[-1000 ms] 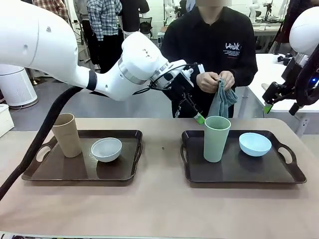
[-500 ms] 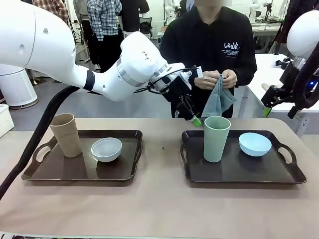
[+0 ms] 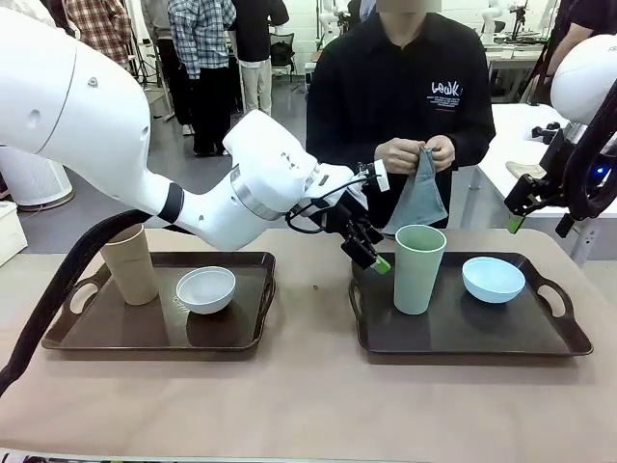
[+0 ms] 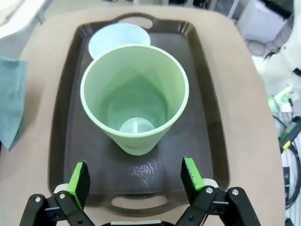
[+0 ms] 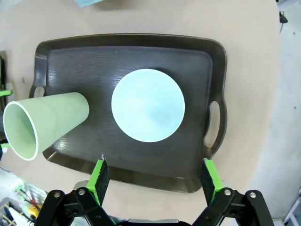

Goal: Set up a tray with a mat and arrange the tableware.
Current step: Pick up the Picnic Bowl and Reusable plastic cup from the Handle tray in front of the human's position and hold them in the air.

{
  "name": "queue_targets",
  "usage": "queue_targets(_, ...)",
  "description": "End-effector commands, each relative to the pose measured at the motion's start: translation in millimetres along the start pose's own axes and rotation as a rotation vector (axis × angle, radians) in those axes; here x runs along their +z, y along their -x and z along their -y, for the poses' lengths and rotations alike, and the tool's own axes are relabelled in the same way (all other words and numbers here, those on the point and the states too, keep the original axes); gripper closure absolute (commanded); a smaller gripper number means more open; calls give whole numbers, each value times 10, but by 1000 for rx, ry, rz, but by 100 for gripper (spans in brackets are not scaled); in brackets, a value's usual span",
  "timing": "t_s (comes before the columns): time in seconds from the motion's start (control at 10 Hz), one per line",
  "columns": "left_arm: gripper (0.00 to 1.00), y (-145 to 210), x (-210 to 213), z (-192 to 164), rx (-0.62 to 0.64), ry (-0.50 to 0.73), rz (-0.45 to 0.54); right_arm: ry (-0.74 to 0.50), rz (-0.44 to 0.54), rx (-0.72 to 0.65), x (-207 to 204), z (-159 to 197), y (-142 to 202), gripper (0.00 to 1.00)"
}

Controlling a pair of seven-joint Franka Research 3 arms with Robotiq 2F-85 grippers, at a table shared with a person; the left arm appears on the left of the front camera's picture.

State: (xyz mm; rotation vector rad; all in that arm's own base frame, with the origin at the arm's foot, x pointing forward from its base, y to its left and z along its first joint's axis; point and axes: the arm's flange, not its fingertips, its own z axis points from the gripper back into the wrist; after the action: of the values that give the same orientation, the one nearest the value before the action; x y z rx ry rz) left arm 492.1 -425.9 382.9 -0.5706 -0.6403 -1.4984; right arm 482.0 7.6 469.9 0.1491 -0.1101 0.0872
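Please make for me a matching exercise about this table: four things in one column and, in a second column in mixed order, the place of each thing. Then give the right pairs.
Column A
1. tan cup
2. pale green cup
3. white bowl
4. grey-blue cloth

Column B
a. held in the person's hands
b. on the right tray, beside the light blue bowl
c. on the left tray, at its left end
d. on the left tray, right of the tan cup

Pairs: 1-c, 2-b, 3-d, 4-a
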Motion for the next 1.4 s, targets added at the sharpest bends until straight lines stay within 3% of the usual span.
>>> queue_targets(0.0,0,-32,84,-134,-26,-31,-57,0,-1,-1,-8,5,1,0)
queue_targets(0.1,0,0,0,0,0,0,0,50,4,30,-119,-15,-39,0)
queue_targets(0.3,0,188,-130,-163,7,-19,17,49,-23,44,-374,43,-59,0)
queue_targets(0.7,0,340,-324,-404,25,100,140,32,-11,38,-590,155,-81,0)
queue_targets(1.3,0,237,-699,-475,-25,246,143,8,-37,23,-830,286,-183,0)
